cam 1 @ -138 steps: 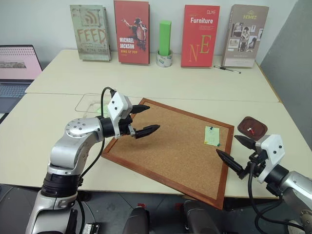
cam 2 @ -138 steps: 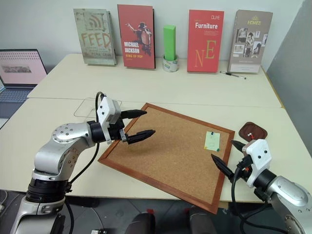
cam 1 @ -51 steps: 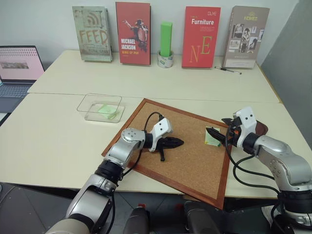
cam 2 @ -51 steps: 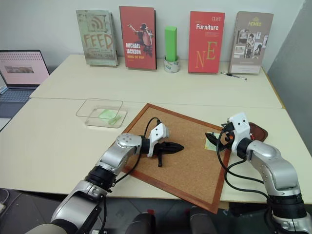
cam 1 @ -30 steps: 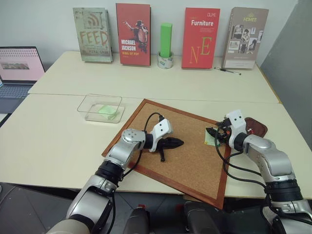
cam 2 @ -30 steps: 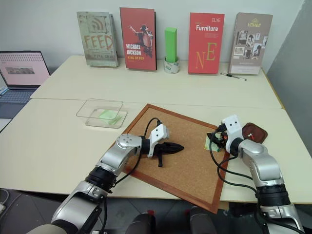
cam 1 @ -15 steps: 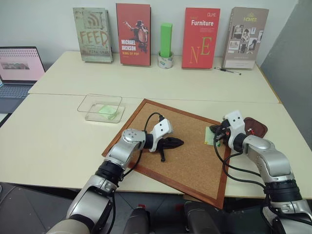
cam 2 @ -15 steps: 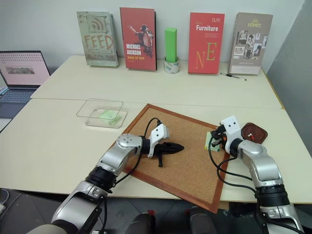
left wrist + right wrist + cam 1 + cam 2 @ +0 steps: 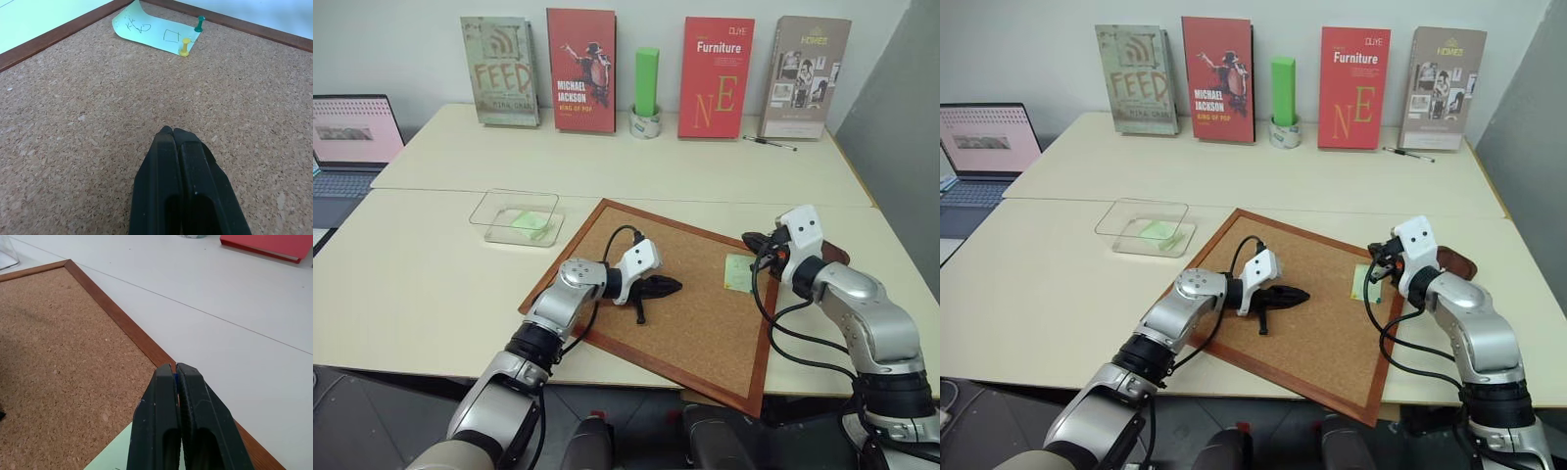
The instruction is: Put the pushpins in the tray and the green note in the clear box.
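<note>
Pin-pulling step. Right end effector [image 9: 751,239] sits above the green note [image 9: 738,272], pressed together, apparently pinching a pushpin [image 9: 175,377]. Left end effector [image 9: 674,285] pressed together, empty. Next I carry to the tray [image 9: 1456,262] and release.

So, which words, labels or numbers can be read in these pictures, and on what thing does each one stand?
"FEED": grey-green book.
"MICHAEL JACKSON": red book with a dancer; the line beneath is too small.
"Furniture", large "N E": red book; the top corner word is too small.
Beige book: title too blurred.
Green note: handwritten marks, unreadable.
Laptop: screen text too small.
</note>
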{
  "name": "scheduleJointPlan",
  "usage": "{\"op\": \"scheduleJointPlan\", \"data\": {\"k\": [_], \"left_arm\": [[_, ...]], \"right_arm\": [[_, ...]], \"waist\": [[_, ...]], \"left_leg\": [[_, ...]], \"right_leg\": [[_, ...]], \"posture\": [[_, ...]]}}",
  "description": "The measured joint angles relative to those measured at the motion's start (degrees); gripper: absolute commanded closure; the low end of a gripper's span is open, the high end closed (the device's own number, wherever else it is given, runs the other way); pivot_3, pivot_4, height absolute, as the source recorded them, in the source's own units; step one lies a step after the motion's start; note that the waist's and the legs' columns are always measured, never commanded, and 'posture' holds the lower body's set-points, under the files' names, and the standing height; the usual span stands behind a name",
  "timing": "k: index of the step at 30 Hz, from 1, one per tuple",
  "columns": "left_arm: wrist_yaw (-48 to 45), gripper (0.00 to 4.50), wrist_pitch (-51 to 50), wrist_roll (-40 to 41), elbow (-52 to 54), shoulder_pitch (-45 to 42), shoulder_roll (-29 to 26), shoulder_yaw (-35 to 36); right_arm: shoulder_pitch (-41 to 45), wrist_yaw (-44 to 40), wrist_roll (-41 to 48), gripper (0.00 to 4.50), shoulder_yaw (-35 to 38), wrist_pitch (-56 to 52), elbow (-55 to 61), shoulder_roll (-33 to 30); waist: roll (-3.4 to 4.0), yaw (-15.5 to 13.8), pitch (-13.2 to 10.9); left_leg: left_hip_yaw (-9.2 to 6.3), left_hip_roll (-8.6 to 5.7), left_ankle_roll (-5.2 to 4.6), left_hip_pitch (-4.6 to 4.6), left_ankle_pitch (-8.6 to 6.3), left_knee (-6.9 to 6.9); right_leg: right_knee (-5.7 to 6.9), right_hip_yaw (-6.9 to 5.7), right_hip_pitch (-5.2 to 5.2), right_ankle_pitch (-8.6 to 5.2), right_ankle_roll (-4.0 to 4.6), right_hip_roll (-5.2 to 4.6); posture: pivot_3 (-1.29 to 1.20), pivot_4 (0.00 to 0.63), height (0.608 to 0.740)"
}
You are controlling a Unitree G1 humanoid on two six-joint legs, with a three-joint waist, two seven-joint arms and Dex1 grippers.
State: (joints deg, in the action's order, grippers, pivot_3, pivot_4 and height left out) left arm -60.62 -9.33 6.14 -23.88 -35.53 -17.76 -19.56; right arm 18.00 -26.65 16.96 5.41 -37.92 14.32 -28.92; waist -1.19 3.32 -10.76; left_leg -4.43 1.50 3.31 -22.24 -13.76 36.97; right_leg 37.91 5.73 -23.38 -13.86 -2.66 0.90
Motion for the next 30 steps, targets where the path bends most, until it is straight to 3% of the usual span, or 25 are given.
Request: {"op": "scheduleJointPlan", "data": {"k": [9,17,30], "left_arm": [[0.08,4.50,0.13,-0.08,-0.29,-0.08,0.18,-0.18],[-0.04,4.50,1.25,-0.47,-1.61,-0.73,0.23,-0.20],[-0.14,4.50,1.30,-0.53,-1.49,-0.89,0.39,-0.24]], "right_arm": [[-6.63,3.64,-5.55,4.43,8.13,2.27,-2.24,-8.71],[-7.35,4.25,-12.22,4.43,5.82,7.58,-10.92,-11.44],[-2.99,4.16,-16.03,2.03,2.33,10.60,-18.66,-11.41]], "waist": [[0.00,-0.04,0.01],[0.00,0.03,0.01],[0.00,0.00,0.01]], "left_leg": [[0.02,-0.01,0.00,0.01,0.00,-0.01],[0.07,-0.01,-0.01,0.16,0.00,0.00],[0.08,-0.02,-0.01,0.15,0.00,-0.02]], "right_leg": [[-0.16,0.02,0.05,-0.01,0.00,-0.02],[-0.19,0.09,0.14,-0.02,0.00,-0.02],[-0.20,0.12,0.14,-0.02,-0.01,-0.02]], "posture": [[0.00,0.150,0.740],[0.00,0.150,0.740],[0.00,0.150,0.740]]}}
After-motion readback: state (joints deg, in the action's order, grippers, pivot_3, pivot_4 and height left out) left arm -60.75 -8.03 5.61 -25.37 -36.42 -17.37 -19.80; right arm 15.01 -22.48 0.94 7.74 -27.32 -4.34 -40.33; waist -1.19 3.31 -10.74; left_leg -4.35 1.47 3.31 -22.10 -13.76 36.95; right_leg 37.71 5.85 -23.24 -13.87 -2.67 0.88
